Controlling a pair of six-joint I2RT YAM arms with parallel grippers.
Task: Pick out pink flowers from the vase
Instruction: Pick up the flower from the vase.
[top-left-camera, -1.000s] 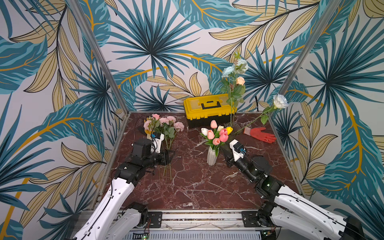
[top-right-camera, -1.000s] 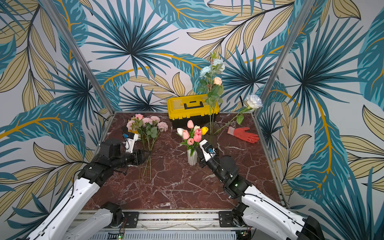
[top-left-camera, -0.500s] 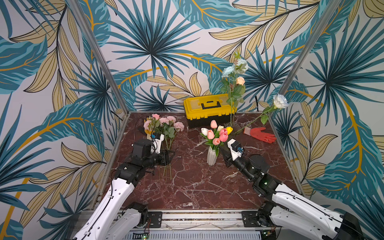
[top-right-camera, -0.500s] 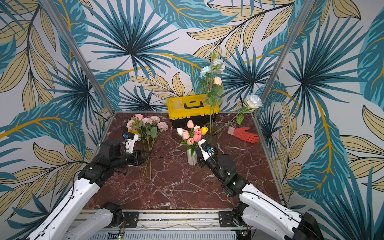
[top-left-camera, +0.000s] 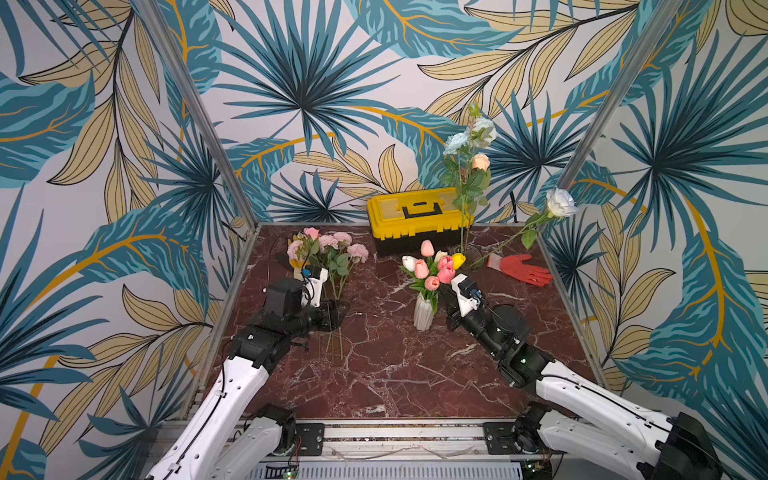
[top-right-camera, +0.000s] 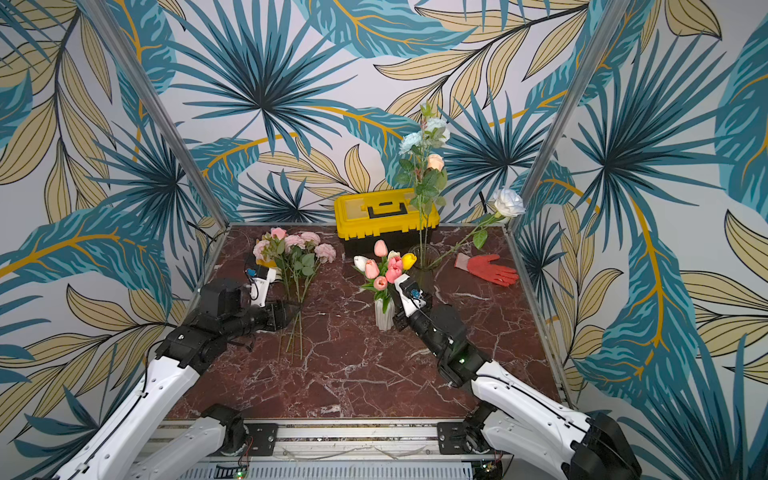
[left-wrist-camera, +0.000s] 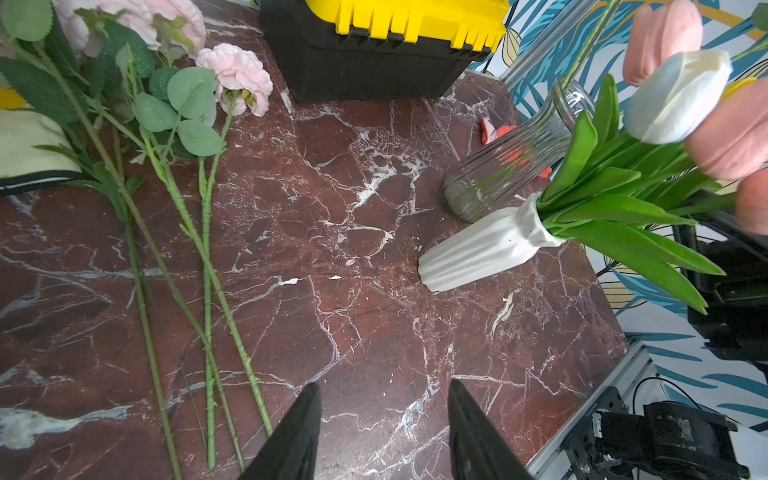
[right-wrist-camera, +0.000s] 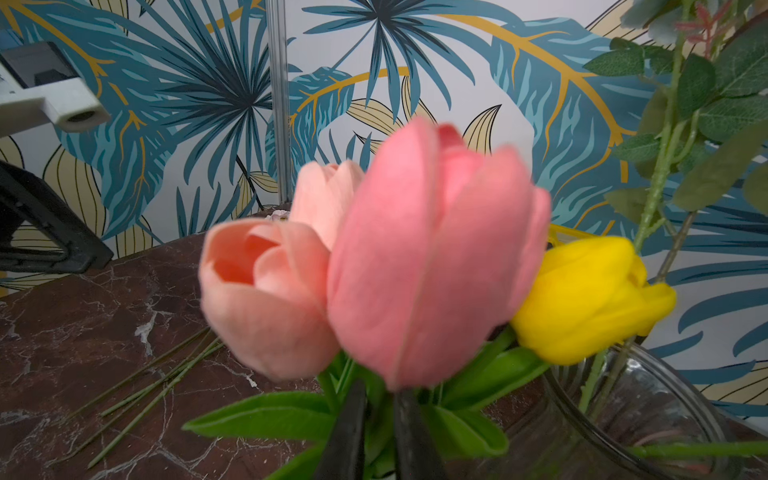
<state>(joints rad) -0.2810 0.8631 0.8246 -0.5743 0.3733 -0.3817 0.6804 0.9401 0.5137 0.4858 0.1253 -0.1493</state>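
Marble, red-brown: the table (top-left-camera: 395, 374) was bare across the lower centre of both top views. At centre left the left gripper (left-wrist-camera: 384, 382) hung low over it, jaws roughly half apart and nothing between them. It was probably parked beside the pile to keep clear of the other arm.

From lower right the right gripper (right-wrist-camera: 379, 390) reached to the white vase (top-left-camera: 423, 311) at centre. In the right wrist view its fingers (right-wrist-camera: 345, 436) were drawn close on green stem just under a pink tulip (right-wrist-camera: 432, 257). The hold sat high on the stem, probably so the bloom is not crushed and can lift straight out. Judged step: pulling this tulip.

Several pink tulips (top-left-camera: 432, 283) stood in that vase, with one white and one yellow. The pink flowers (top-left-camera: 332, 249) already out lay at centre left, stems toward the camera, blooms toward the wall.

Farther back:
- glass vase (top-left-camera: 467, 251) with pale blue and peach blooms
- red glove (top-left-camera: 523, 270)
- yellow toolbox (top-left-camera: 415, 214)
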